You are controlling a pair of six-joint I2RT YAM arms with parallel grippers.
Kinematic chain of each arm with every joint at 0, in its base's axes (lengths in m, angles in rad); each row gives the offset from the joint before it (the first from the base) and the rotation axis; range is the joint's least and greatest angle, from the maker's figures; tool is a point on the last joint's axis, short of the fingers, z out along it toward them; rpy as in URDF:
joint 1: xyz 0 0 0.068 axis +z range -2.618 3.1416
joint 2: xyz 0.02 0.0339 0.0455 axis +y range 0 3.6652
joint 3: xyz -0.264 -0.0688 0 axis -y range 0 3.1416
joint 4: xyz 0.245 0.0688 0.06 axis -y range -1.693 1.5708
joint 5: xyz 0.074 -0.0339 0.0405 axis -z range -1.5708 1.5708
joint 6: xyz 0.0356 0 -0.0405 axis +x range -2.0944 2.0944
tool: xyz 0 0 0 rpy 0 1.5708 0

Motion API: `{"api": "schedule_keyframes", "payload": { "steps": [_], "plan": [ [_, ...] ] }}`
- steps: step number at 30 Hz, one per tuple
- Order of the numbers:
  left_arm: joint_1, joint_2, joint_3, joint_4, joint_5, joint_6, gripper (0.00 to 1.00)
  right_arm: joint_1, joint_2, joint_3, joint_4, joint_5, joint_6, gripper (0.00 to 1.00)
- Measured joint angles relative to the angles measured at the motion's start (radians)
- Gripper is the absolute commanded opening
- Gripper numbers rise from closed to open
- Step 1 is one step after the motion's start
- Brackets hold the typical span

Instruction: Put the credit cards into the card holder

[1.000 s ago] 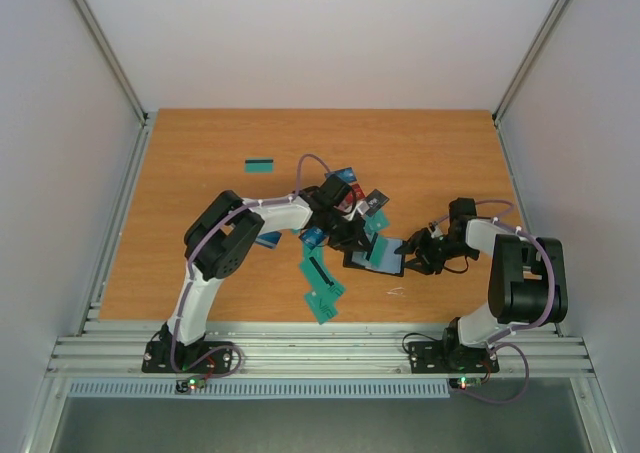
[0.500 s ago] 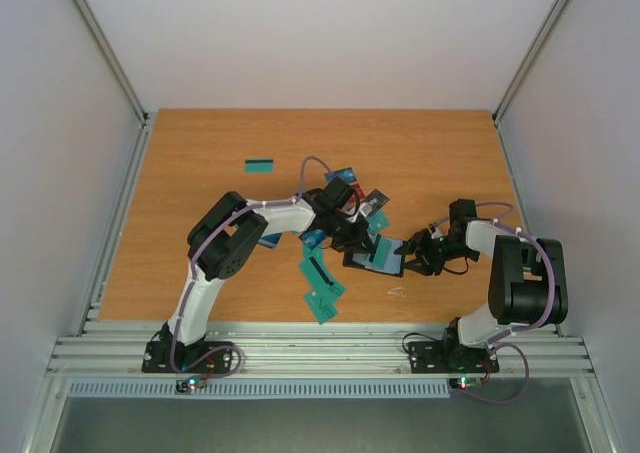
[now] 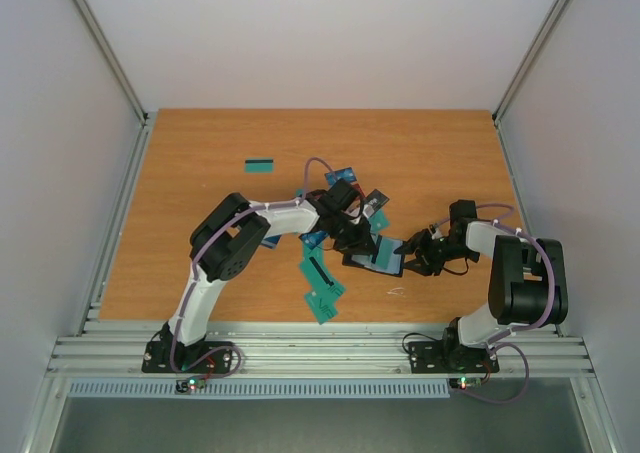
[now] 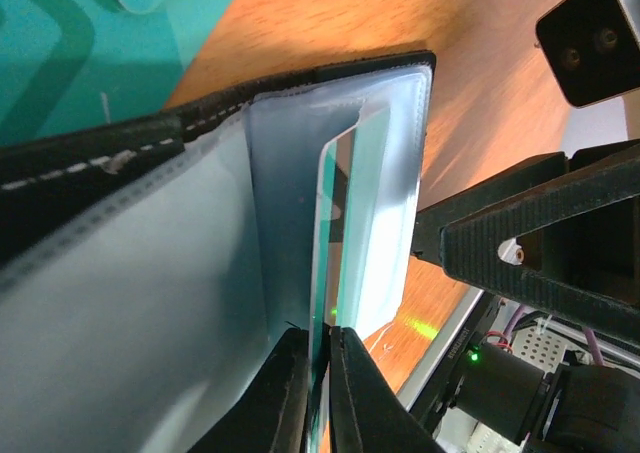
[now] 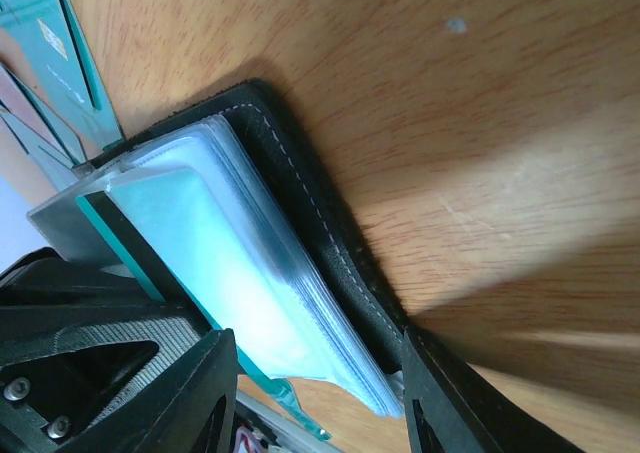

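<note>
The left fingers (image 4: pixel 275 403), pressed together on the trailing edge of a teal card (image 4: pixel 350 253), have edged a little closer to the counter's (image 3: pixel 200 173) right edge over the past second. That move carries the card deeper into a clear pocket (image 4: pixel 290 173) of the open card holder (image 3: pixel 375 259). The left wrist view shows the card's leading corner well inside the pocket, while its tail end still sticks out between the fingers. The insertion therefore looks partly done rather than finished, and the card likely needs a further push before it can be let go. The right fingers (image 5: pixel 190 383) have not moved. They stand part-way apart, clamped on the right-hand end of the holder, apparently bracing it against the push from the left. The holder lies on the right half of the counter, nearer the near edge than the far one, directly between the two sets of fingers. Most of the job still appears to lie ahead. A heap of loose cards (image 3: pixel 320 278) waits just left of the holder toward the near edge, and a few more sit beyond it toward the middle of the counter. A lone teal card (image 3: pixel 261 166) lies well apart toward the far left corner.
</note>
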Motion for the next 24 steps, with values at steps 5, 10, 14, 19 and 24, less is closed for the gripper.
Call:
{"api": "schedule_keyframes", "payload": {
  "steps": [5, 10, 14, 19, 24],
  "plan": [
    [-0.01, 0.013, 0.008, -0.022, -0.013, -0.005, 0.14, 0.0, -0.001, -0.003, 0.006, -0.005, 0.012, 0.47],
    [-0.018, 0.018, 0.03, -0.06, -0.021, -0.007, 0.16, 0.0, -0.001, -0.005, 0.011, -0.007, 0.024, 0.47],
    [-0.029, 0.027, 0.073, -0.122, -0.045, 0.006, 0.18, 0.0, -0.001, -0.005, 0.013, -0.007, 0.032, 0.47],
    [-0.041, 0.034, 0.124, -0.216, -0.075, 0.04, 0.22, 0.0, -0.001, -0.005, 0.013, -0.008, 0.034, 0.47],
    [-0.059, 0.056, 0.196, -0.318, -0.11, 0.086, 0.3, 0.0, -0.001, -0.006, 0.016, -0.01, 0.034, 0.47]
  ]
}}
